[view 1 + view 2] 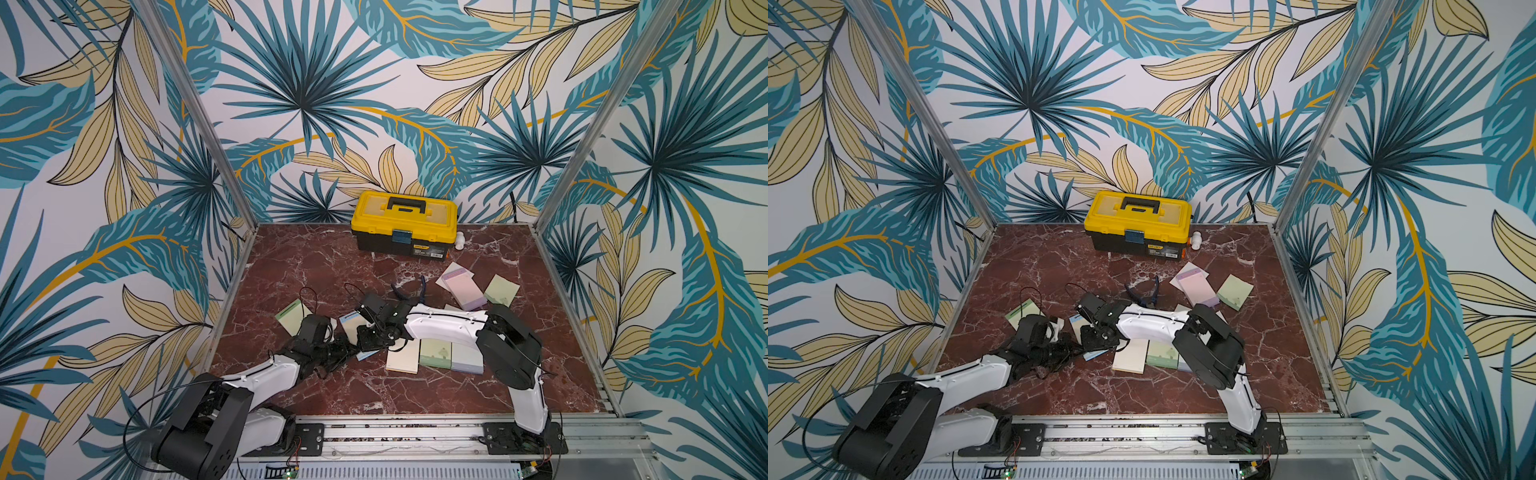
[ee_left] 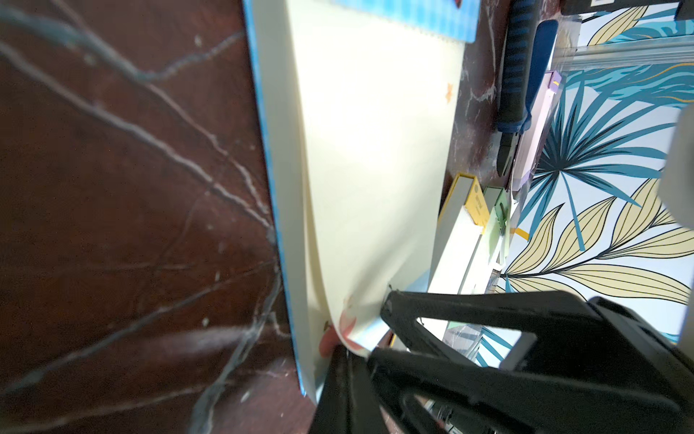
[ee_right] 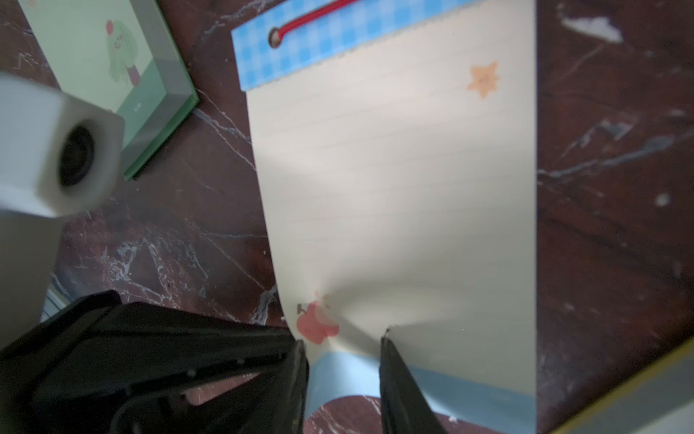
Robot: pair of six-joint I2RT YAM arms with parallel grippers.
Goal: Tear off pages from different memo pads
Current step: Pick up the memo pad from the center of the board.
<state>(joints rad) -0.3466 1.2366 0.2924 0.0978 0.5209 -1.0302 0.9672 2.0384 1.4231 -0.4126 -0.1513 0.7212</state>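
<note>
The blue-bordered memo pad point(image 3: 338, 41) lies mid-table between both arms, also seen in a top view point(image 1: 350, 322). Its cream top page point(image 3: 394, 188), printed with a star and an apple, is still joined at the checked header. The page's free edge curls up off the pad point(image 2: 360, 188). My right gripper point(image 3: 341, 342) is open, and the lifted edge bulges between its fingers. My left gripper point(image 2: 347, 353) is shut, its tip against the pad's lower corner beneath the curl. Other memo pads lie around: cream point(image 1: 402, 357), green point(image 1: 435, 353), lavender point(image 1: 467, 357), pink-lilac point(image 1: 463, 291), and green point(image 1: 291, 316).
A yellow toolbox point(image 1: 403, 226) stands at the back wall with a small white bottle point(image 1: 460, 241) beside it. Blue-handled pliers point(image 1: 405, 291) lie behind the right arm. Another green pad point(image 1: 502, 290) sits at the right. A pale sheet point(image 1: 455, 270) pokes out from under the pink-lilac pad.
</note>
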